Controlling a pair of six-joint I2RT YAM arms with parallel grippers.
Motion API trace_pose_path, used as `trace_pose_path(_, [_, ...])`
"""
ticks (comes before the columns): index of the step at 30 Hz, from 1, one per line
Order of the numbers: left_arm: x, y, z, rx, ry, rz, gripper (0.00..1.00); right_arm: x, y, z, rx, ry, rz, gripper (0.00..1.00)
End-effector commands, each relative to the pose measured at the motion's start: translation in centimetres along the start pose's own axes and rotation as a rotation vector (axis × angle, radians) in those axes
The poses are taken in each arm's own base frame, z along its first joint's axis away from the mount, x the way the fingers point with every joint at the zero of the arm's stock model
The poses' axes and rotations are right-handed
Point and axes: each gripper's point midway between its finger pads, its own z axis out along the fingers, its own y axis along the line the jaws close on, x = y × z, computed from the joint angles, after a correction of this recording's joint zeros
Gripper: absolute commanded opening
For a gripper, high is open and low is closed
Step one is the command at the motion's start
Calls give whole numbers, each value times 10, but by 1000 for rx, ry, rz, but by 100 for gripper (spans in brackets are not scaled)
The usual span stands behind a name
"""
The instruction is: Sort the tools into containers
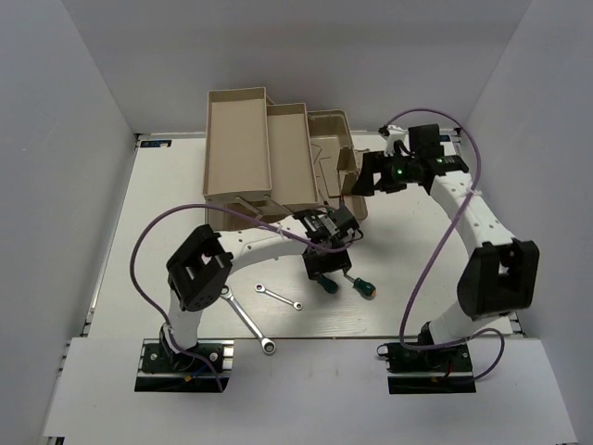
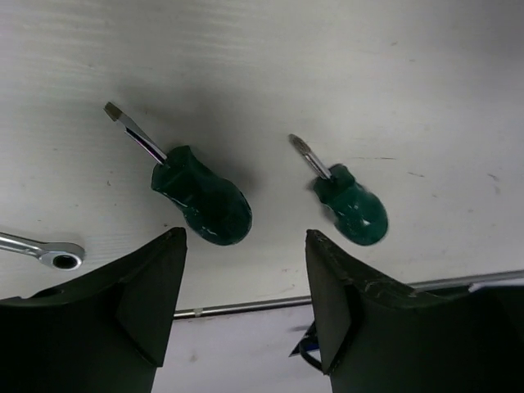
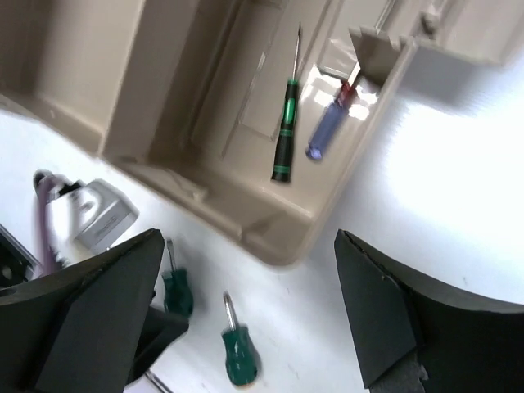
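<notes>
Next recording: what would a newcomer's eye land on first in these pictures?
The beige cantilever toolbox, trays fanned open at the far middle of the table, dominates. In its bottom compartment lie a blue-handled screwdriver and a slim black-and-green screwdriver. Beneath the open left end effector, a flat-tipped green screwdriver and a second green screwdriver lie side by side on the table.

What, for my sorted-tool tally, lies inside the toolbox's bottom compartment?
A slim dark green-banded tool and a blue-handled screwdriver lie in the bottom compartment; the tray above hides part.

White table; plain white walls on three sides; white panel along near edge.
</notes>
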Motion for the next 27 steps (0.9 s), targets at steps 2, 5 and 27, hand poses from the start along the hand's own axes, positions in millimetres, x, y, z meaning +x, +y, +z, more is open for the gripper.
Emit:
trace_pose_path(2, [15,1,5,-51,11,-54,71,30,-11,-25,39,8,-11,91])
trace_pose_path(5, [17,9,7,-99,-2,-60,69,48,-15,-31,50,21,4,91])
trace_pose_path(27, [7,41,47,-187,-80,-9,19,157,21,-72,-171,170,-162,80])
